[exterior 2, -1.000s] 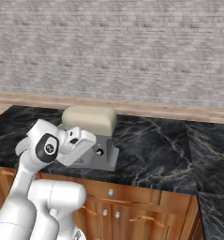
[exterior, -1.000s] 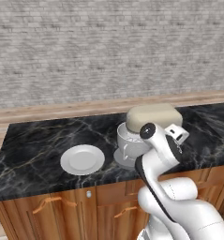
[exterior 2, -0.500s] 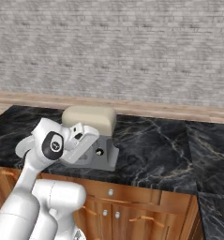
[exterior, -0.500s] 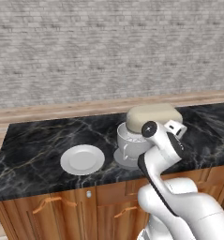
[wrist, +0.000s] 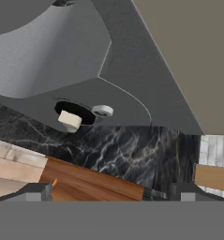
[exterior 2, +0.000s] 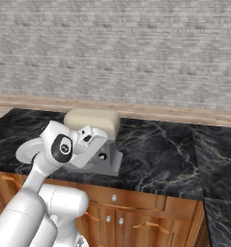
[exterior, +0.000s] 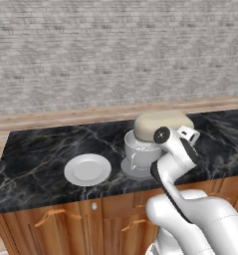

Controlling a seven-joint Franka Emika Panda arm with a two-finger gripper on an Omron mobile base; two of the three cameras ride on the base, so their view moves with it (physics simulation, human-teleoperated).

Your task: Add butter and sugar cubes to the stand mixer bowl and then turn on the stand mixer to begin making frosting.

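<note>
The stand mixer [exterior: 163, 124] stands on the black counter, its beige head [exterior 2: 93, 123] lowered over the stand mixer bowl [exterior: 139, 152], whose handle faces the front. My gripper [exterior 2: 94, 140] is open, close against the mixer's grey neck [exterior 2: 106, 161] on its front side. In the hand view the neck [wrist: 85, 70] looms close, with a cream switch lever [wrist: 70, 120] in a dark slot and a small round knob [wrist: 102, 110] beside it. My gripper [wrist: 111, 194] holds nothing; its fingertips [wrist: 36, 192] stand wide apart. The butter and sugar cubes are hidden.
A bare white plate [exterior: 87, 169] lies on the counter left of the mixer. The black marble counter [exterior 2: 160, 154] runs on to the right of the mixer. Wooden cabinet fronts [exterior: 65, 219] sit below it, a grey brick wall behind.
My hand has edged slightly up and closer to the mixer's neck. The jaws have stayed open; mixer, bowl and plate have not moved.
</note>
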